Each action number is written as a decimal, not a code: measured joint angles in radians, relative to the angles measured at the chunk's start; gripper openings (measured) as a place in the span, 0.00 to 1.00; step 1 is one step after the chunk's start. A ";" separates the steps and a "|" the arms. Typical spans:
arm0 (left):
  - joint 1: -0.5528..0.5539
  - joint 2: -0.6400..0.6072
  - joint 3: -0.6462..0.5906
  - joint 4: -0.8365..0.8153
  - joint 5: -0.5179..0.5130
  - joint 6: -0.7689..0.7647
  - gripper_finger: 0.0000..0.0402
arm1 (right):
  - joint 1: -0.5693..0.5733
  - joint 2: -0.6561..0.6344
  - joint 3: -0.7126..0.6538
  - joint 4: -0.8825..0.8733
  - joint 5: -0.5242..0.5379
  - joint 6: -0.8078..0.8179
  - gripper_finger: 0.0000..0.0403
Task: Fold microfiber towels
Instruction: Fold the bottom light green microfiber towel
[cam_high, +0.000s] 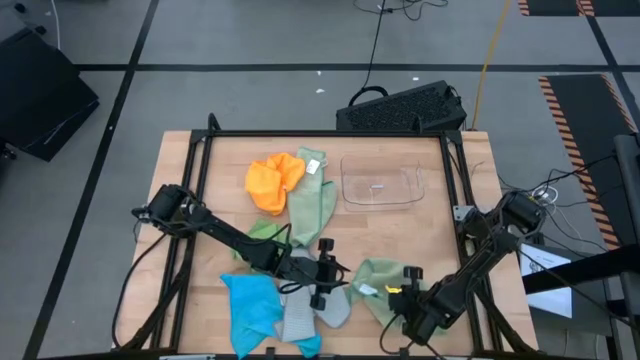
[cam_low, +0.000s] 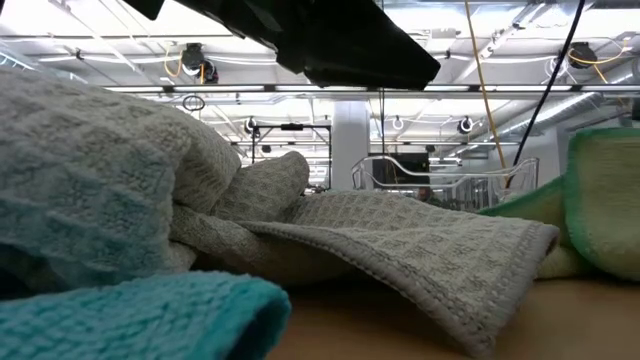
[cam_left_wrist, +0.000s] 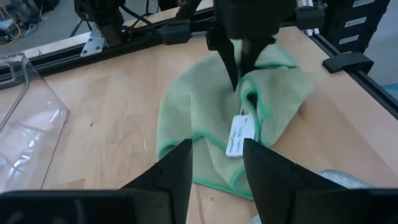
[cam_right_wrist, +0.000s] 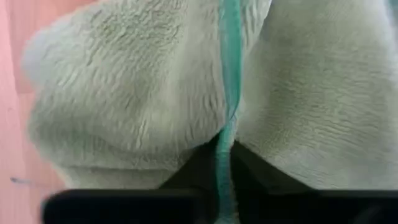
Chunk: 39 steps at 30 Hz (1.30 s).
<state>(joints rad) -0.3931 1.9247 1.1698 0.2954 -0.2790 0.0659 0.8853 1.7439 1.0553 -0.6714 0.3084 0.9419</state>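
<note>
Nothing looks folded yet: the orange towel (cam_high: 273, 183), long green towel (cam_high: 312, 205), blue towel (cam_high: 250, 305) and grey towel (cam_high: 300, 315) lie loose and rumpled across the table (cam_high: 185, 170). My right gripper (cam_left_wrist: 239, 84) is pinched shut on the teal-edged hem of the pale green towel (cam_high: 378, 285) at the near right, bunched, its white tag (cam_left_wrist: 239, 137) showing. My left gripper (cam_left_wrist: 217, 165) hovers half open beside it, holding nothing.
</note>
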 joint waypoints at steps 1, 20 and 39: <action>0.000 0.000 0.000 0.004 0.000 0.001 0.36 | -0.002 -0.015 0.002 -0.003 0.001 0.002 0.04; -0.005 0.054 0.001 0.145 0.082 -0.009 0.36 | -0.019 -0.177 0.010 0.035 0.053 -0.071 0.14; -0.003 0.125 0.001 0.211 0.121 0.004 0.36 | -0.021 -0.175 -0.173 0.385 0.136 -0.149 0.42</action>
<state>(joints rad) -0.3956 2.0495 1.1706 0.5060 -0.1577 0.0696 0.8639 1.5686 0.8819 -0.2867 0.4448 0.7929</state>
